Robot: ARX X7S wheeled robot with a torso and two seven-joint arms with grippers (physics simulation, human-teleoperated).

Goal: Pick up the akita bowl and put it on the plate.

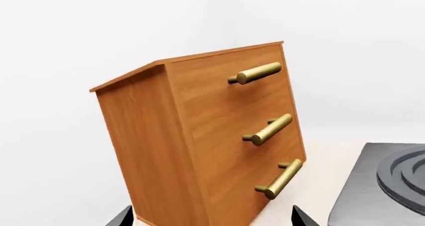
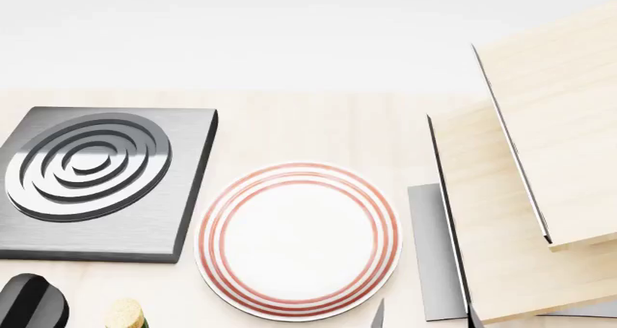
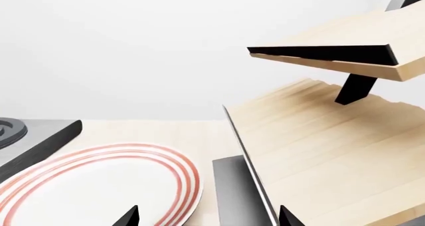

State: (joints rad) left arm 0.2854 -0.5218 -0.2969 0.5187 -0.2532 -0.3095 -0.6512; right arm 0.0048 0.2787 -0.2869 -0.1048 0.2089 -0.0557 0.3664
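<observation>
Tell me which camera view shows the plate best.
The head view: the plate shows almost whole from above, all its red rings visible, lying bare beside the stove burner. The right wrist view catches only part of it at a low angle. The left wrist view does not show it.

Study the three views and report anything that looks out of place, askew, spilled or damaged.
Nothing looks spilled or broken. The plate lies flat and bare beside the stove burner; the wooden rack and the drawer cabinet look intact. One oddity: the akita bowl shows in no view.
</observation>
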